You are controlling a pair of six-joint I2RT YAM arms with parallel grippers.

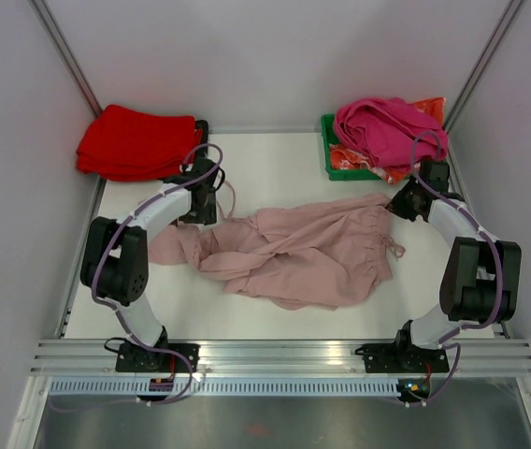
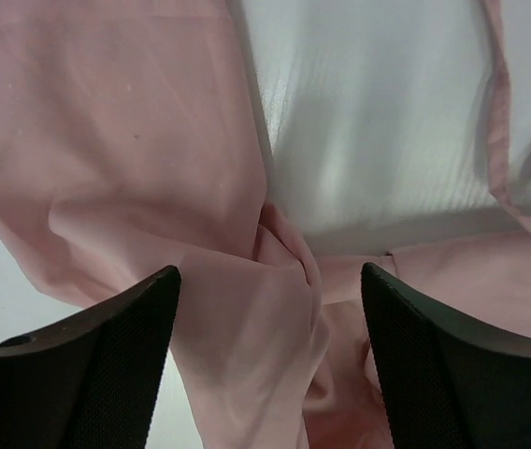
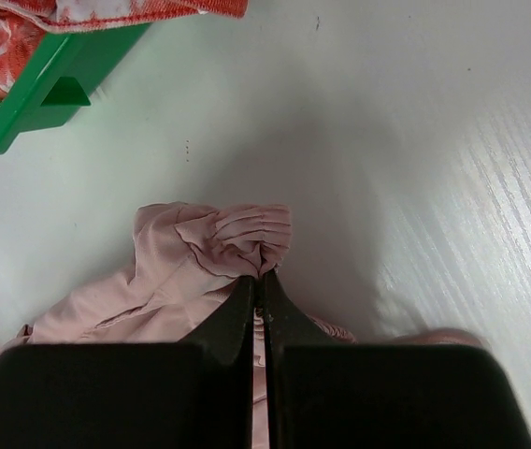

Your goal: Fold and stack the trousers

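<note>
Pale dusty-pink trousers of soft thin fabric (image 1: 312, 257) lie crumpled across the middle of the white table (image 1: 275, 168), unfolded. One leg trails toward the left arm and the wider part lies toward the right arm. No fold has been made and nothing is stacked.

Right gripper (image 3: 261, 277): jaws closed together, pinching a small pleated bunch of the trousers' far right edge at the very fingertips. The overhead view places it near the green plastic bin (image 1: 329, 150), which holds a bright magenta garment (image 1: 387, 126).

Left gripper (image 2: 267, 273): jaws spread wide and holding nothing. It sits over the left portion of the cloth, with a twisted ridge of fabric lying between the fingers. Whether the fingertips touch the cloth cannot be told.

Other items: a stack of vivid red folded garments (image 1: 135, 140) at the far left corner, apart from the trousers.

Judged step: securing two points on the garment in order to spread it flat before folding.

Risks noted:
- The right hold is shallow, on thin gathered cloth. A firm pull could slip it free.
- If the left jaws close on the twisted ridge, they may trap several layers, and the twist would carry into the spread.
- A thin pink drawstring cord (image 2: 499, 122) lies loose on the table beside the left gripper. It could snag on a finger or end up folded inside.
- Lifting on the right so near the bin could drag cloth over its rim.
</note>
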